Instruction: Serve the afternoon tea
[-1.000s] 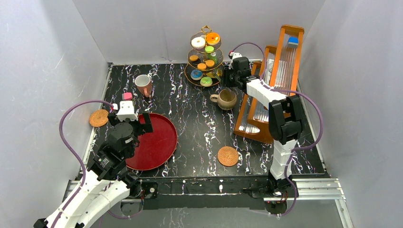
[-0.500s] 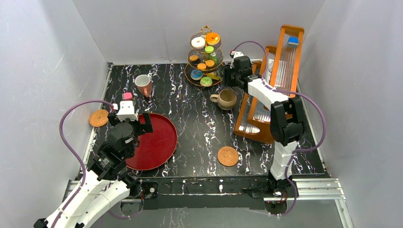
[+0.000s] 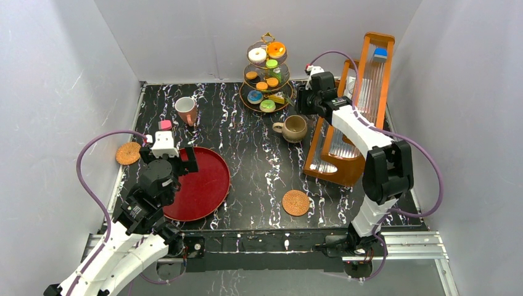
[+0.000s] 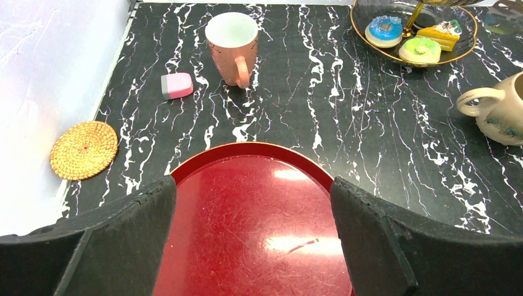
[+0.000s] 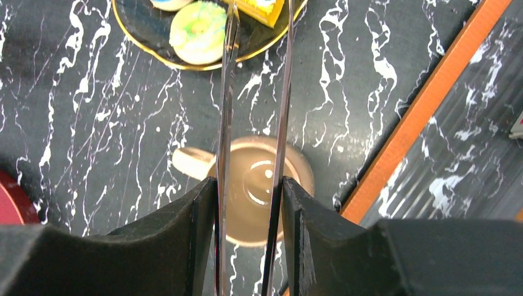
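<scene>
Black marble table (image 3: 259, 163) carries a wooden rack (image 3: 333, 174) at 3 o'clock and a red tray (image 3: 206, 185) at 8, with the left gripper (image 4: 253, 185) spread wide over it. The gold three-tier stand (image 4: 362, 15) is at 12. The right gripper (image 5: 250, 185) pinches tongs (image 5: 225, 92) above the beige mug (image 3: 295, 127), blades flanking a yellow cake slice (image 5: 262, 9) on the bottom tier. A pink mug (image 3: 185, 110) is at 10

Glossy red tray (image 4: 247, 234), woven coaster (image 4: 84, 150), shiny metal tongs (image 5: 226, 92)
</scene>
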Robot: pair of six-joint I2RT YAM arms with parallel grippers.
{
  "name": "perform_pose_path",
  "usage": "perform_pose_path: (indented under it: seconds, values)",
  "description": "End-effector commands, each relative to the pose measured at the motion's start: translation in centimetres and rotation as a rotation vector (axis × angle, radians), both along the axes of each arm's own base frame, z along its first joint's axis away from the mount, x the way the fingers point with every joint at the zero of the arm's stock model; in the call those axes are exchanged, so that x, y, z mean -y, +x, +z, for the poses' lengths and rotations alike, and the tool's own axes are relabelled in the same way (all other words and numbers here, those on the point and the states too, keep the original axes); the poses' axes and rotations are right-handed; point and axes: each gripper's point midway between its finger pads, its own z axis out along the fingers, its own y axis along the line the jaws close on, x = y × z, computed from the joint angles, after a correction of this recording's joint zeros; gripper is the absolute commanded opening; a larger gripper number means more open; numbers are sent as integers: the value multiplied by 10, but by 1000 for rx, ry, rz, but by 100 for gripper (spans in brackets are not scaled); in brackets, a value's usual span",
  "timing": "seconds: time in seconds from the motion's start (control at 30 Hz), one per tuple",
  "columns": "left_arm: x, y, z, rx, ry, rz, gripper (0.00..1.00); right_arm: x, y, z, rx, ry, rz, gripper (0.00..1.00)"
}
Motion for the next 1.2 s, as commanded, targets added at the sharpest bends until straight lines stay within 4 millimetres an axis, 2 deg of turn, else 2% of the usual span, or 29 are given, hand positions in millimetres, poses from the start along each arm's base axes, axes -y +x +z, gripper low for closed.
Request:
perform_pose_path:
  seconds: [0.0,0.23,0.37,0.53,0.63,0.83,1.17]
  values:
    - [-1,1,5,25,-10,11,92,5,-17,35,57,32,8,49]
    - [-6,-2,8,41,-22,28,92,-5,-54,54,47,111,72,47]
    - [-9,-5,10,54,-35,34,92,-11,-76,57,46,123,102,47]
    - [-16,-6,14,65,-37,69,92,-34,-104,67,57,143,163,48]
    - [-18,-8,15,72,-40,79,92,-59,-122,76,80,181,227,47]
    - [-30,-10,19,90,-31,140,93,-129,-167,83,165,243,408,46]
    - [-44,-17,24,120,-49,203,92,-233,-214,43,171,221,637,46]
